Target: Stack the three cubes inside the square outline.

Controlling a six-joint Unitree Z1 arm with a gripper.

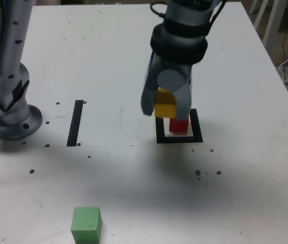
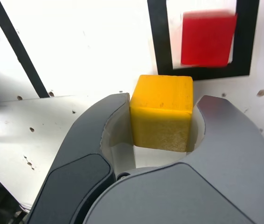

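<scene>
So the gripper (image 1: 165, 104) is pinching the yellow cube (image 1: 165, 103), one jaw on each side face, and it's hanging in the air, not on anything yet. In the wrist view the cube sits square between the jaws and sticks out a bit past them, which looks like a solid hold to me.

The red cube (image 1: 179, 125) is already down inside the outline (image 1: 179, 139), on the white centre. In the exterior view the yellow one is just to the left of red and a little above it, so not lined up yet. The green cube (image 1: 86, 224) is well apart from all this, down near the front edge of the counter (image 1: 108, 66), untouched.

My take on doing this step right: slide the yellow across until it's dead over red while it's clearly higher than red's top, so it doesn't clip it and shove it onto the tape. Match the edges too; red looks slightly turned against yellow in the wrist view, though it's blurry there. Then come straight down, let yellow seat flat, and only then let go, pulling straight up. Any overhang here will hurt when cube 3 goes on top.
</scene>
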